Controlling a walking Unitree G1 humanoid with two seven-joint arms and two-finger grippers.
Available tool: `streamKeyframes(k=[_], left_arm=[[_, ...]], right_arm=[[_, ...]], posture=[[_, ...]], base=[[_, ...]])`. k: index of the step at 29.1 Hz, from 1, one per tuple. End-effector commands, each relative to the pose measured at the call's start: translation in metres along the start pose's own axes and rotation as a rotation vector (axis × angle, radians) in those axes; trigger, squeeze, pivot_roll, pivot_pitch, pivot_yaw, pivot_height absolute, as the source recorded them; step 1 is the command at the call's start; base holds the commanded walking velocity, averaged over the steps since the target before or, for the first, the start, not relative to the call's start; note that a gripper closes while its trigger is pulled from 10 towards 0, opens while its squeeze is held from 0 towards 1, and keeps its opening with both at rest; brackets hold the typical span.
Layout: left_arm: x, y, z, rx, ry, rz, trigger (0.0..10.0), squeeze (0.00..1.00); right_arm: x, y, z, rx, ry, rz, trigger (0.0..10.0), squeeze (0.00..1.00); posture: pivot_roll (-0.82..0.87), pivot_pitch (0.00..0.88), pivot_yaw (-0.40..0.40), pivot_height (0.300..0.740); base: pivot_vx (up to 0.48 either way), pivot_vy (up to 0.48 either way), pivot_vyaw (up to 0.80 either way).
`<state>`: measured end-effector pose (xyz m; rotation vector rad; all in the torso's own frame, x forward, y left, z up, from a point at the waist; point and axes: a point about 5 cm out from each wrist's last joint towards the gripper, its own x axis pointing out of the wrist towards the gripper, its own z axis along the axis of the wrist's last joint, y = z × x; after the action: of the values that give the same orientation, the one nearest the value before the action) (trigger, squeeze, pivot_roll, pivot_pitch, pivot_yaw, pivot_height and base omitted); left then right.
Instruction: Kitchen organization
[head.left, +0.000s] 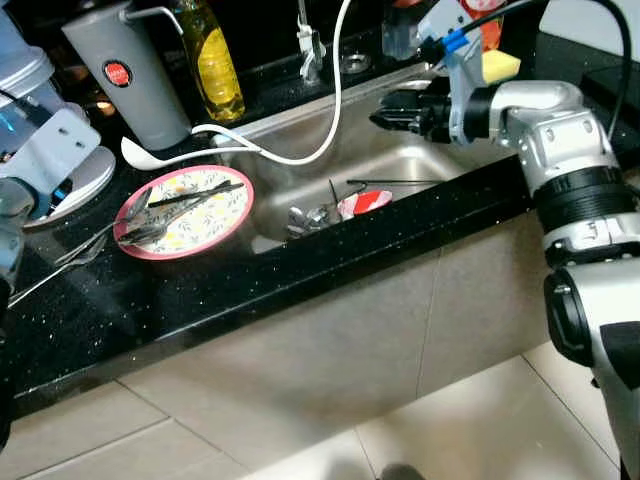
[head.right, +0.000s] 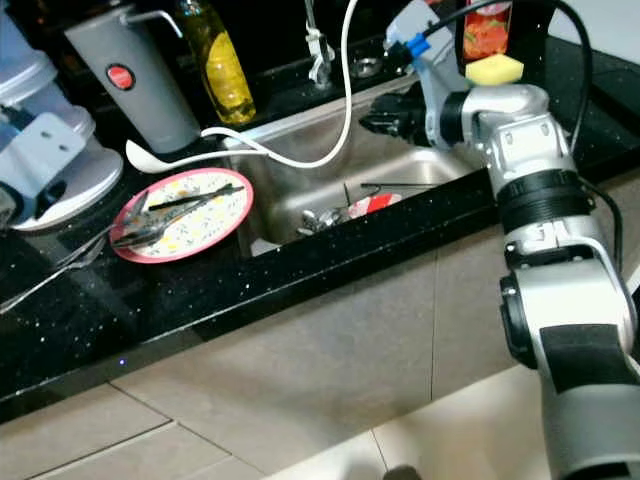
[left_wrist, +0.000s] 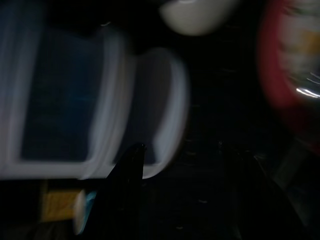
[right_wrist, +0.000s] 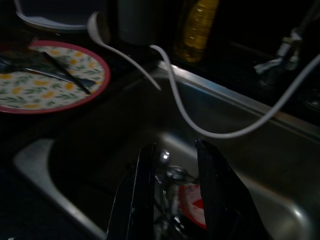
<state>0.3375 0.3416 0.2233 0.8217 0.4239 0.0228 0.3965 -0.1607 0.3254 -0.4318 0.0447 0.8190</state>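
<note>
Right gripper (head.left: 385, 118) hangs over the steel sink (head.left: 400, 165), arm reaching in from the robot's right. Fingers a little spread with a gap between them, nothing held; the right wrist view shows both black fingers (right_wrist: 142, 200) pointing nearly level across the basin.

Below them, at the basin floor: a small heap of metal cutlery (head.left: 308, 219) and, just beside it toward 3 o'clock, a red-and-white item (head.left: 364, 202), what it is I cannot tell. A thin dark stick (head.left: 395, 182) lies across the sink near there.

On the black counter (head.left: 150, 300), at 9 o'clock from the sink: pink-rimmed floral plate (head.left: 185, 212) with dark utensils (head.left: 180, 200) lying across it. A fork (head.left: 70, 256) rests on the counter beside the plate's 8 o'clock edge. White ladle (head.left: 165, 155) lies at the plate's 12 o'clock, its handle running toward the sink rim. A white hose (head.left: 335, 110) loops over the basin. Grey canister (head.left: 130, 75) and yellow soap bottle (head.left: 215, 60) stand behind; yellow sponge (head.left: 502, 65) at the far right corner.

Left gripper: its wrist view is dark and blurred, one finger (left_wrist: 127, 170) made out; spread or closed, cannot tell.

Judgement: reach stage, left gripper going for the cutlery on the counter by the plate. Next calls for lowering to the counter and closing on one piece.
</note>
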Motion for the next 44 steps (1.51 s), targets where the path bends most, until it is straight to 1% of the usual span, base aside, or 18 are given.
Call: streamKeyframes(k=[1,5,7,9,10,12,18,20,21,22,23,26,27,28,40,41,43,44], left_arm=[[-0.010,0.009,-0.019,0.029,0.051,-0.032,10.0,0.00],[-0.012,-0.001,-0.031,0.062,0.075,-0.097,10.0,0.00],[-0.011,-0.014,-0.035,0.077,0.072,-0.162,10.0,0.00],[-0.010,-0.017,-0.037,0.078,0.071,-0.171,10.0,0.00],[-0.007,-0.017,-0.038,0.081,0.082,-0.162,10.0,0.00],[-0.005,-0.017,-0.038,0.075,0.081,-0.164,10.0,0.00],[0.000,-0.022,-0.035,0.032,0.069,-0.188,10.0,0.00],[0.003,-0.028,-0.039,0.075,0.091,-0.197,9.1,0.00],[0.005,-0.031,-0.041,0.090,0.104,-0.202,7.8,0.00],[0.005,-0.031,-0.041,0.090,0.104,-0.202,7.8,0.00],[0.006,-0.034,-0.043,0.103,0.116,-0.207,6.8,0.00],[0.008,-0.037,-0.045,0.108,0.127,-0.213,7.1,0.00],[0.008,-0.038,-0.045,0.107,0.126,-0.216,6.7,0.00],[0.009,-0.038,-0.044,0.104,0.124,-0.217,6.9,0.00],[0.017,-0.043,-0.039,0.089,0.113,-0.211,6.9,0.00],[0.021,-0.043,-0.032,0.107,0.094,-0.192,6.1,0.00],[0.023,-0.043,-0.029,0.114,0.086,-0.186,6.1,0.00],[0.024,-0.044,-0.025,0.114,0.074,-0.181,5.2,0.00]], right_arm=[[0.007,0.007,0.002,0.008,-0.026,0.040,10.0,0.00],[0.011,0.014,0.001,0.005,-0.025,0.106,10.0,0.00],[0.015,0.025,0.001,-0.009,-0.035,0.195,10.0,0.00],[0.017,0.029,0.002,-0.017,-0.040,0.227,10.0,0.00],[0.020,0.039,0.006,-0.033,-0.058,0.303,10.0,0.00],[0.023,0.047,0.011,-0.044,-0.080,0.350,10.0,0.00],[0.031,0.053,0.017,-0.046,-0.100,0.368,10.0,0.00],[0.035,0.057,0.018,-0.035,-0.103,0.381,10.0,0.00],[0.036,0.059,0.018,-0.032,-0.105,0.390,10.0,0.00],[0.036,0.059,0.018,-0.032,-0.105,0.390,10.0,0.00],[0.036,0.060,0.019,-0.029,-0.109,0.401,10.0,0.00],[0.037,0.063,0.021,-0.023,-0.121,0.413,10.0,0.00],[0.036,0.063,0.022,-0.021,-0.126,0.417,10.0,0.00],[0.036,0.064,0.024,-0.021,-0.129,0.419,10.0,0.00],[0.032,0.061,0.025,-0.021,-0.120,0.412,10.0,0.00],[0.029,0.059,0.027,-0.013,-0.126,0.400,10.0,0.00],[0.027,0.058,0.028,-0.011,-0.128,0.395,10.0,0.00],[0.025,0.057,0.029,-0.007,-0.130,0.388,10.0,0.00]], posture=[[-0.09,0.000,0.197,0.740],[-0.07,0.000,0.190,0.740],[-0.07,0.000,0.182,0.740],[-0.07,0.000,0.182,0.740],[-0.07,0.000,0.177,0.740],[-0.07,0.000,0.177,0.740],[-0.08,0.000,0.177,0.740],[-0.08,0.000,0.170,0.740],[-0.07,0.000,0.165,0.740],[-0.07,0.000,0.165,0.740],[-0.07,0.000,0.164,0.740],[-0.08,0.000,0.164,0.740],[-0.08,0.000,0.162,0.740],[-0.08,0.000,0.159,0.740],[-0.10,0.000,0.144,0.740],[-0.12,0.012,0.136,0.740],[-0.12,0.016,0.136,0.740],[-0.13,0.032,0.136,0.740]], base=[[0.000,0.000,0.00],[0.000,0.000,0.00],[0.000,0.000,0.00],[0.000,0.000,0.00],[0.000,0.000,0.00],[0.000,0.000,0.00],[0.000,0.000,0.00],[0.000,0.000,0.00],[0.000,0.000,0.00],[0.000,0.000,0.00],[0.000,0.000,0.00],[0.000,0.000,0.00],[0.000,0.000,0.00],[0.000,0.000,0.00],[0.000,0.000,0.00],[0.000,0.000,0.00],[0.000,0.000,0.00],[0.000,0.000,0.00]])
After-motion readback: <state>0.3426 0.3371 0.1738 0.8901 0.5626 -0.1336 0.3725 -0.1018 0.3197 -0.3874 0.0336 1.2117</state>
